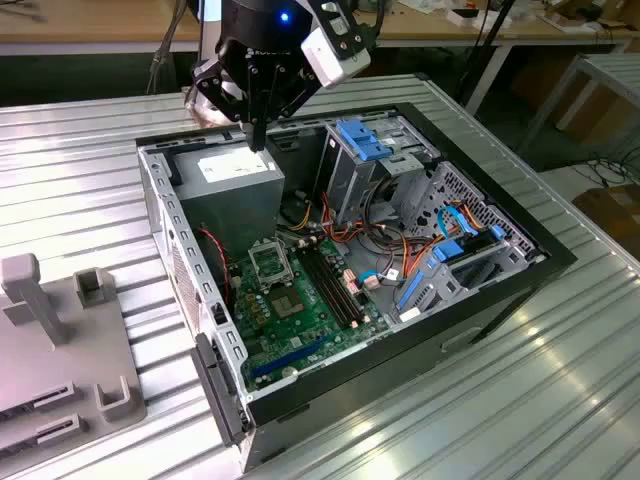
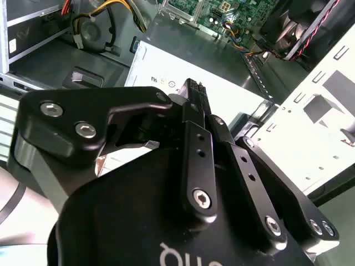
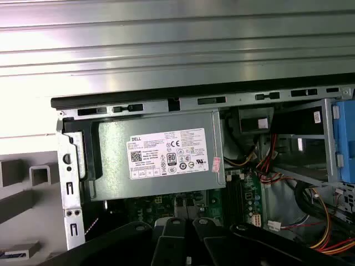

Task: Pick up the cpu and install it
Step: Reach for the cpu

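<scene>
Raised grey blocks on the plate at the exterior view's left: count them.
3. A tall post at the frame's edge, a small notched block beside it toward the case, a third block nearer the camera. The plate runs off frame, so more may be hidden.

A ribbed, silvery metal counter (image 1: 480,400) is carrying everything, its grooves catching the light; an open computer case (image 1: 172,235) is lying on its side near the counter's middle, its open face pointing upward; a grey fixture (image 1: 60,370) with upright posts and slots is sitting directly on the counter at the exterior view's left, near the case, with bare ribs showing between them; in the first wrist view the counter (image 3: 166,50) is stretching beyond the case's rim (image 3: 166,102), and the grey fixture (image 3: 22,188) is resting by the case's corner.
</scene>
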